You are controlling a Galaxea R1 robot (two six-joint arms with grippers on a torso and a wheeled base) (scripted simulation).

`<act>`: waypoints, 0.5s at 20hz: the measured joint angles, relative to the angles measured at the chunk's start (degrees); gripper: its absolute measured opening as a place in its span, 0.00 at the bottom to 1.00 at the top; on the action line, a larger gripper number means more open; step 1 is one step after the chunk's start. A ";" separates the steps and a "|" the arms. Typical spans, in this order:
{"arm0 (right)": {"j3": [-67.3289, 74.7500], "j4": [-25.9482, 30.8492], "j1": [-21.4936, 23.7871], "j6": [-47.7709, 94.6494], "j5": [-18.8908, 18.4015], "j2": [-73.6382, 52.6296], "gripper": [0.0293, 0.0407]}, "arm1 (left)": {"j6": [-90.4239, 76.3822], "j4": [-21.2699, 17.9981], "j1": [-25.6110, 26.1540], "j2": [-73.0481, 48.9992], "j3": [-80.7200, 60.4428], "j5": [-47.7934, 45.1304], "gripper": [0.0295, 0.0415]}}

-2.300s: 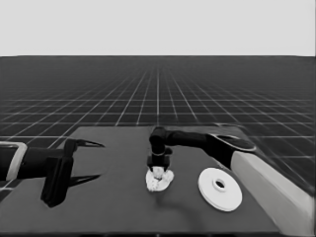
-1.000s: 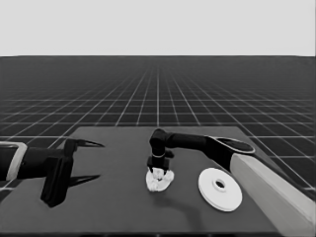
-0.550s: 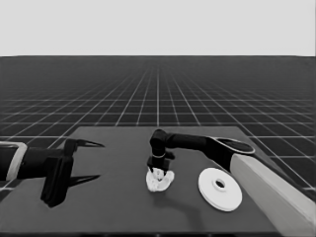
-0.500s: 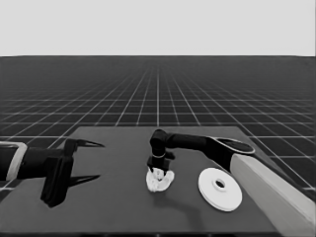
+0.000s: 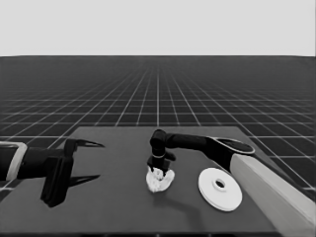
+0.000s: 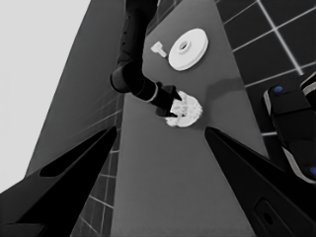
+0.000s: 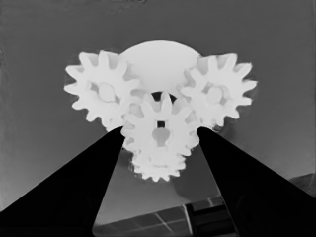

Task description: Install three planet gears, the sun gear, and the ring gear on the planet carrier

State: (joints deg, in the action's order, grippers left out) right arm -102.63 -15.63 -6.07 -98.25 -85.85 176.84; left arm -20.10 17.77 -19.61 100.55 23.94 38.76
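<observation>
Your right arm has shifted slightly since earlier: your right gripper point(image 7: 159, 148) holds a gear point(image 7: 159, 132) between its closed fingers over the smaller round part point(image 7: 157, 59), where misaligned teeth could jam against neighbouring gears.

Simulated test scene, not a real room: a dark table point(image 5: 113, 207) is set on an endless grid floor point(image 5: 158, 98), with a blank pale band point(image 5: 158, 24) rendered above the horizon.
</observation>
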 joint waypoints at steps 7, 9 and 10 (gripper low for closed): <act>0.00 0.00 0.00 -4.20 0.00 0.00 0.14 | 0.00 0.00 0.00 0.00 0.00 0.00 0.75; 0.00 0.00 0.00 -5.40 0.00 0.00 0.14 | 0.00 0.00 0.00 0.00 0.00 0.00 0.75; 0.00 0.00 0.00 -6.00 0.00 0.00 0.14 | 0.00 0.00 0.00 0.00 0.00 0.00 0.75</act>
State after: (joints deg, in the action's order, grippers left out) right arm -102.63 -15.63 -6.06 -104.25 -85.85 176.84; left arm -20.10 17.77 -19.61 100.55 23.94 38.76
